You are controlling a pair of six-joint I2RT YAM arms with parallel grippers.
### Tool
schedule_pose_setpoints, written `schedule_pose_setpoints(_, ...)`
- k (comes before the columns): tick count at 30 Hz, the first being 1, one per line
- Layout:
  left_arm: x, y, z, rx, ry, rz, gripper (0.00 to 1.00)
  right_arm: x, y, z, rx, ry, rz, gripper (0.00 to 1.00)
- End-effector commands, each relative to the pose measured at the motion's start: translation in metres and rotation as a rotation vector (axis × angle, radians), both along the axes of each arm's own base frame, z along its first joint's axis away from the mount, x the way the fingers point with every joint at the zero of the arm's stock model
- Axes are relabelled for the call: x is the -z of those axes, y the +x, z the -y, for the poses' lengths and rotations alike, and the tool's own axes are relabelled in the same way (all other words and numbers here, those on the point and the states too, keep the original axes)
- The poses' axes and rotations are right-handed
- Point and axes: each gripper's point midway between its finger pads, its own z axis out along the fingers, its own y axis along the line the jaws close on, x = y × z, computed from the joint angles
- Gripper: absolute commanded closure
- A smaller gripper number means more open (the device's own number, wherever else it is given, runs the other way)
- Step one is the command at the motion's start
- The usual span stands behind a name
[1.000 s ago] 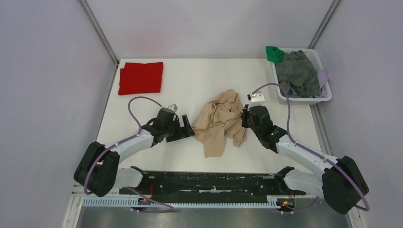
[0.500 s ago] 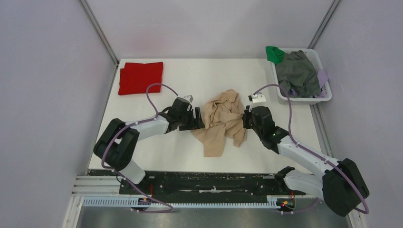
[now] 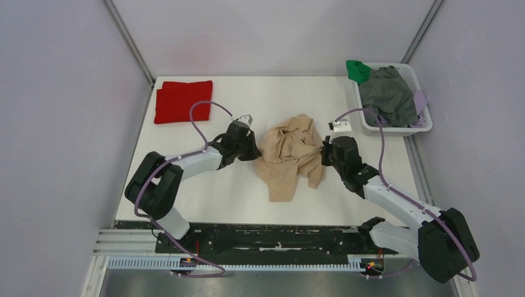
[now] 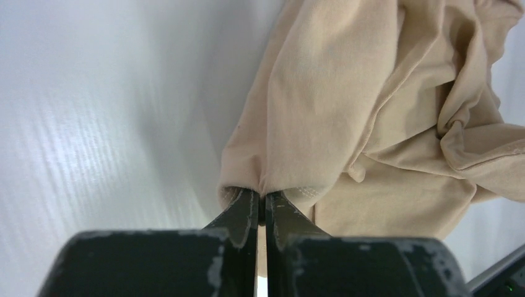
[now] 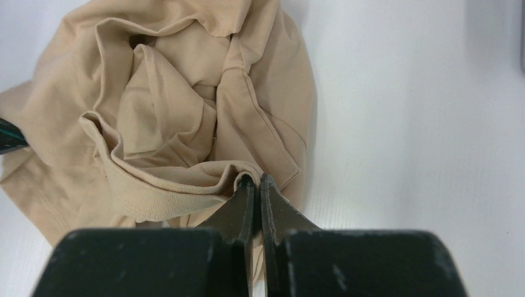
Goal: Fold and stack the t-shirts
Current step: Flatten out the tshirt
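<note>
Edges of the crumpled beige t-shirt (image 3: pixel 288 158) sit pinched in left hand (image 3: pixel 255 151) and right hand (image 3: pixel 323 152), likely for spreading flat.

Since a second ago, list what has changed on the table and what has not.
The left gripper moved forward and rightward to the beige t-shirt and shut on its left edge; its jaws were open before. The right gripper stayed shut on the shirt's right edge, barely shifting. The red t-shirt, folded at the far left, and the basket of clothes stayed put.
</note>
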Motion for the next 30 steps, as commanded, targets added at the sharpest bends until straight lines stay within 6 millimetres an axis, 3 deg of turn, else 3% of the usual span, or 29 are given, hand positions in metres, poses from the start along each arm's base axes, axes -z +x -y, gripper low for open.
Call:
schedule_pose_setpoints(1,-0.048,0.018,-0.022,-0.091,0.032,0.203,0.98,-0.014,0.007,0.012,0.027,-0.016,0.058,1.0)
schedule_pose_setpoints(4,-0.088,0.024,-0.047,-0.194,0.06,0.315,0.98,-0.034,0.014,0.024,0.067,-0.055,0.12,1.0)
schedule_pose_setpoints(7,-0.133,0.026,-0.076,-0.304,0.102,0.43,0.98,-0.069,0.02,0.05,0.183,-0.1,0.21,1.0)
schedule_pose_setpoints(11,-0.202,0.021,-0.111,-0.425,0.123,0.585,0.98,-0.125,0.02,0.079,0.312,-0.107,0.344,1.0)
schedule_pose_setpoints(14,-0.257,0.008,-0.133,-0.486,0.101,0.693,0.98,-0.177,0.015,0.089,0.351,-0.086,0.46,1.0)
schedule_pose_setpoints(18,-0.333,-0.024,-0.162,-0.548,0.025,0.837,0.98,-0.247,-0.001,0.101,0.376,-0.062,0.605,1.0)
schedule_pose_setpoints(22,-0.394,-0.065,-0.194,-0.605,-0.069,0.964,0.98,-0.307,-0.032,0.12,0.408,-0.053,0.737,1.0)
schedule_pose_setpoints(26,-0.435,-0.11,-0.223,-0.639,-0.167,1.054,0.98,-0.345,-0.069,0.125,0.358,0.02,0.863,1.0)
schedule_pose_setpoints(30,-0.451,-0.137,-0.246,-0.684,-0.216,1.087,0.98,-0.363,-0.099,0.143,0.406,0.068,0.936,1.0)
